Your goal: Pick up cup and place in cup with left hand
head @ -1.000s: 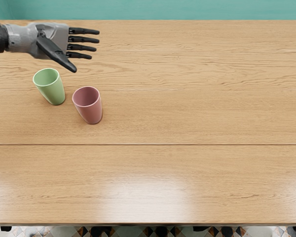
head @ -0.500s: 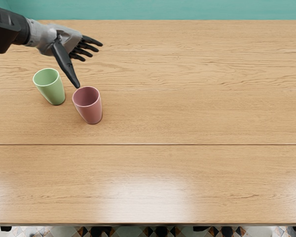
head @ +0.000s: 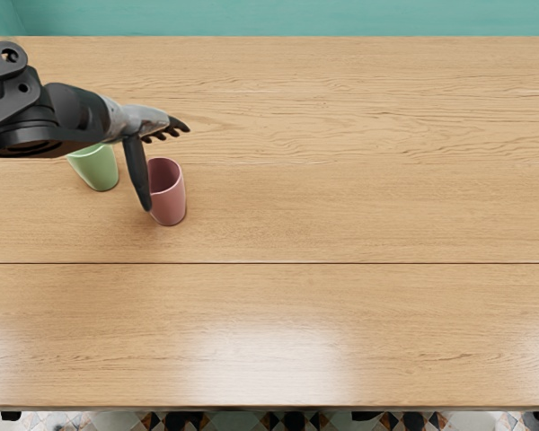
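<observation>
Wood, broad and pale, fills nearly the whole view: this table (head: 359, 206) runs side to side with wavy grain, a dark seam (head: 341, 263) straight across and white glare shining near the front edge. Behind it, there's the teal wall (head: 296, 18), with a corner at the far left. Below the front edge, a strip of patterned floor (head: 225, 422) peeks out, diamonds in dark, white and rust. In from the left reaches the black left arm (head: 36, 117), and there's the left hand (head: 144, 121), grey-backed, fingers released and stretched out, grasping nothing, thumb (head: 136, 171) pointing down across the pink cup's side; touching or not, I can't tell. Pink cup (head: 169, 206) upright on the wood, green cup (head: 99, 171) just beside it, its rim partly hidden by the forearm.
</observation>
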